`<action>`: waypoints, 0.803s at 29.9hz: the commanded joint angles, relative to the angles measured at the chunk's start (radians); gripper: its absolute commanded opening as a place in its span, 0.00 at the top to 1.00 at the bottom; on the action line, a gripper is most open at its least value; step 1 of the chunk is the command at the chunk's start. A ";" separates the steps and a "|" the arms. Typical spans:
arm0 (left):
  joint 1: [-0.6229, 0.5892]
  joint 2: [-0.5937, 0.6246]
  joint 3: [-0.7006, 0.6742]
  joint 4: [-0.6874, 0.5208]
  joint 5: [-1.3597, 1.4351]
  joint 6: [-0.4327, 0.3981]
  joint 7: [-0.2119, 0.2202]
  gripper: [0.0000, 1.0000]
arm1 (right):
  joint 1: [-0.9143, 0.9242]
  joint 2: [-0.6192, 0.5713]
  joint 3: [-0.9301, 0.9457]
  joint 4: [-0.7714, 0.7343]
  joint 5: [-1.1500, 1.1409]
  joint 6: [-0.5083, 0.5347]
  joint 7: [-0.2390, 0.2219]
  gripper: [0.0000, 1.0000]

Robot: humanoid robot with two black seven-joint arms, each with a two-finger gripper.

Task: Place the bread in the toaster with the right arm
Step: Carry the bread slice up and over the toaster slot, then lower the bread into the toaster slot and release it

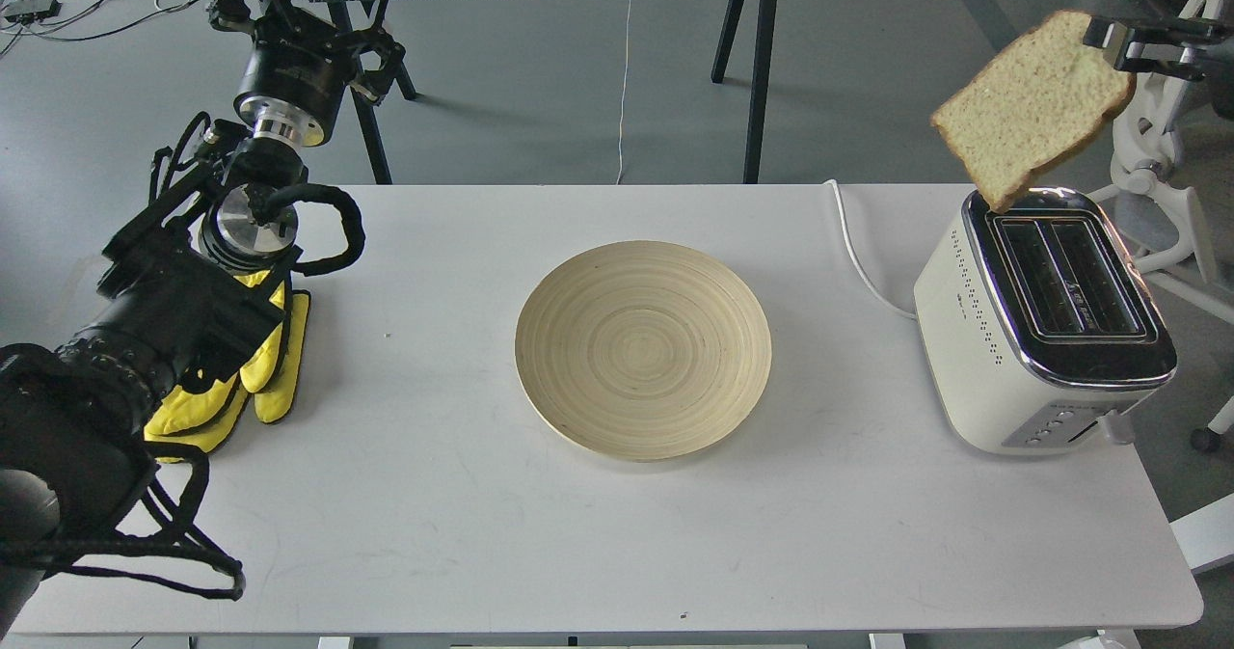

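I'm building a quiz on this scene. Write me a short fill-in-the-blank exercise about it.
1. The right gripper holds a slice of ____ in the air.
2. The toaster has ____ slots in its top.
3. The round plate in the middle of the table has ____ on it.
4. The gloves beside the left arm are ____ in colour.

Missing words: bread; two; nothing; yellow

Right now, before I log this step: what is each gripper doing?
Left gripper: open, holding nothing visible.
Right gripper: closed on the bread, tilted above the toaster.
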 commanded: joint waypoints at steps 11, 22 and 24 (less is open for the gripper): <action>-0.001 -0.003 0.001 0.000 0.000 0.000 0.000 0.00 | -0.062 -0.015 -0.095 -0.071 -0.005 -0.027 -0.032 1.00; -0.001 -0.001 0.001 0.000 0.000 0.000 0.002 0.00 | -0.102 0.057 -0.095 -0.137 -0.003 -0.053 -0.032 1.00; -0.001 -0.001 0.001 0.000 0.000 0.000 0.002 0.00 | -0.110 0.059 -0.095 -0.135 -0.003 -0.053 -0.032 1.00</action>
